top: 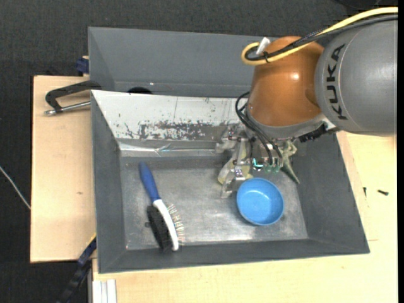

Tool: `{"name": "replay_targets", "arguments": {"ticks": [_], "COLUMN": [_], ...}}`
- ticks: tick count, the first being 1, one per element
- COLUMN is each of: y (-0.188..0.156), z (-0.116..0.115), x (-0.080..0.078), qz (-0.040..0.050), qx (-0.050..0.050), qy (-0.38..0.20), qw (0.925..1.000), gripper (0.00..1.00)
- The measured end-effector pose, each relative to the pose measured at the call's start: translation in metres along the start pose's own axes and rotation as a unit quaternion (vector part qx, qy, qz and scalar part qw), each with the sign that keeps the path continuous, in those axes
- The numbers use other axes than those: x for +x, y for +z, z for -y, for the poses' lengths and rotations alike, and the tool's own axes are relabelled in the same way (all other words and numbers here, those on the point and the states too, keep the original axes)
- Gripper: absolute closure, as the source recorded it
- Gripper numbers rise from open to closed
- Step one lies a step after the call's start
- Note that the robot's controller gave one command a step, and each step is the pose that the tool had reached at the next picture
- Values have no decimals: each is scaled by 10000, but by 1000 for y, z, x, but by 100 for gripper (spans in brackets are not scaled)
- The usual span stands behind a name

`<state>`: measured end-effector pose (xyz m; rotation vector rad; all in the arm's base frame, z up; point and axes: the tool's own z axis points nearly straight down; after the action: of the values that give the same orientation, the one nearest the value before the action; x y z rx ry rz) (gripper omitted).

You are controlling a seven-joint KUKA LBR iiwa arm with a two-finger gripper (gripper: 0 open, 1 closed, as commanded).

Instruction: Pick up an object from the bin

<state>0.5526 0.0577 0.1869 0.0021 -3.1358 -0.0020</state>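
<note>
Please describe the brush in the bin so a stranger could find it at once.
Look into the grey metal bin. On its floor, at the view's left, lies a brush. It is long, with a blue handle and black head, unlike the round blue bowl at the right.

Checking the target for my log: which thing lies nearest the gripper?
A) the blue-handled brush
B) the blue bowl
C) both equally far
B: the gripper is by the upper-left rim of the blue bowl, while the blue-handled brush lies well off to the left.
</note>
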Motion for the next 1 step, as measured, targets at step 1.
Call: {"name": "replay_targets", "arguments": {"ticks": [1], "y": [103], "z": [34], "x": [-9], "qz": [69], "qx": [1], "qy": [-358], "qw": [9993], "gripper": [0]}}
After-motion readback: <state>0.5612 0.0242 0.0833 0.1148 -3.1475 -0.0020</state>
